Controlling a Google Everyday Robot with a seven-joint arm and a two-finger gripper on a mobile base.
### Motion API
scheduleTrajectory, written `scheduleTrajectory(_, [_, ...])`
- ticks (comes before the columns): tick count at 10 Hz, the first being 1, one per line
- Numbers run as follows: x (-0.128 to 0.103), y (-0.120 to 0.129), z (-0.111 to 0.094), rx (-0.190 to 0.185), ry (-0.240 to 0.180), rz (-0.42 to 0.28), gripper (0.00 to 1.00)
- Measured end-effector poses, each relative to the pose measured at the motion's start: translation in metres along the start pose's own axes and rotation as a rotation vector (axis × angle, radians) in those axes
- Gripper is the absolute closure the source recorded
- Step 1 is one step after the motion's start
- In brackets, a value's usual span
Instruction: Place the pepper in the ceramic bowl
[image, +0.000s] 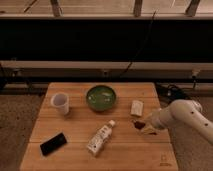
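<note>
The pepper (136, 123) hangs in my gripper above the right part of the wooden table (75, 160), a small dark-red sliver, and my gripper (142, 125) sits right at its right end, reaching in from the right edge. I cannot make out the pepper's long axis for sure. The ceramic bowl (101, 97) lies up and to the left of it, towards the far side, so I judge the carry runs diagonally far-left. A white packet (137, 107) sits just beyond the pepper, right of the bowl; I would lift clear of it. The white bottle (100, 138) lies near-left, off that line, and the white cup (60, 103) stands well left of the bowl.
</note>
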Motion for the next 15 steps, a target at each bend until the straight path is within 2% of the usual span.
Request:
scheduleTrajectory(1, [-0.007, -0.011, 0.000, 0.001, -0.001, -0.011, 1.00])
scheduleTrajectory(4, [-0.026, -0.022, -0.012, 0.006, 0.000, -0.035, 1.00])
scheduleTrajectory(8, [-0.069, -0.056, 0.000, -0.023, 0.019, -0.096, 1.00])
scheduleTrajectory(11, [-0.090, -0.065, 0.007, -0.039, 0.038, -0.141, 1.00])
scheduleTrajectory(13, [-0.116, -0.081, 0.020, -0.049, 0.044, -0.184, 1.00])
scheduleTrajectory(15, [-0.129, -0.085, 0.028, -0.055, 0.052, -0.208, 1.00])
